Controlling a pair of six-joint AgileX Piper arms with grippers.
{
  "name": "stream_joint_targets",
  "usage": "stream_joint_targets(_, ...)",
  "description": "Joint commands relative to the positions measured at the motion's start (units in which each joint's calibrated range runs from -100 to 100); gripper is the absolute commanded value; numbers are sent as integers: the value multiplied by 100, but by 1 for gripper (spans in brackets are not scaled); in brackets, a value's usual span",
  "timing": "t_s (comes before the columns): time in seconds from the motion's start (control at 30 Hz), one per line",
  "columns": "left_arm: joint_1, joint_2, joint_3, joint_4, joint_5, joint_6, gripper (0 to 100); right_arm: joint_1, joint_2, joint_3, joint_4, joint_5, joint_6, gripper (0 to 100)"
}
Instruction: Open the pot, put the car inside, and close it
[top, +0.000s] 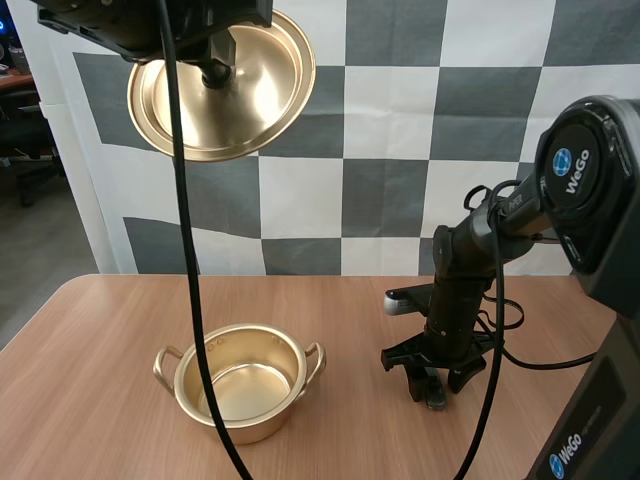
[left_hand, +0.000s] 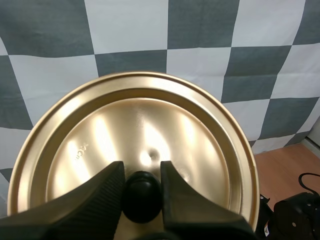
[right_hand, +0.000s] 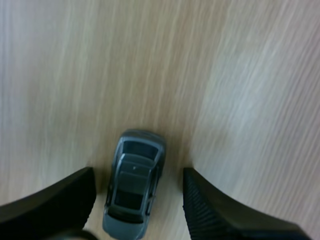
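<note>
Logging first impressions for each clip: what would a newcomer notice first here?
The gold lid is held high over the table, its knob pinched by the left gripper. Below it the pot stands open and empty. To the pot's right, the right gripper hangs low, fingers open either side of a grey car.

Gold pot, gold lid, grey car

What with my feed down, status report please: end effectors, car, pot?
Left end effector shut on lid knob, lid held high. Right end effector open, straddling car on table. Pot open, empty; nothing between car and pot.
</note>
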Motion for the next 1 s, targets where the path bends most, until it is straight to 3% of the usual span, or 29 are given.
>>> stream_joint_targets(0.0, -2, -2, 1, -5, 2, -1, 0, -2, 65, 0, -3, -194, -20, 84)
stream_joint_targets(0.13, -2, -2, 1, -5, 2, -1, 0, -2, 76, 0, -3, -291, -104, 80)
stream_joint_targets(0.2, -2, -2, 1, -5, 2, -1, 0, -2, 76, 0, -3, -293, -104, 64)
stream_joint_targets(0.27, -2, -2, 1, -5, 2, -1, 0, -2, 76, 0, -3, -243, -69, 34)
stream_joint_targets(0.3, -2, -2, 1, -5, 2, -1, 0, -2, 76, 0, -3, -167, -21, 12)
stream_joint_targets(0.33, -2, -2, 1, -5, 2, -1, 0, -2, 76, 0, -3, -170, 45, 3)
stream_joint_targets(0.77, -2, -2, 1, -5, 2, -1, 0, -2, -91, -26, -3, -149, 148, 0)
stream_joint_targets(0.97, -2, -2, 1, -5, 2, -1, 0, -2, -756, -586, 417, 893, -131, 0)
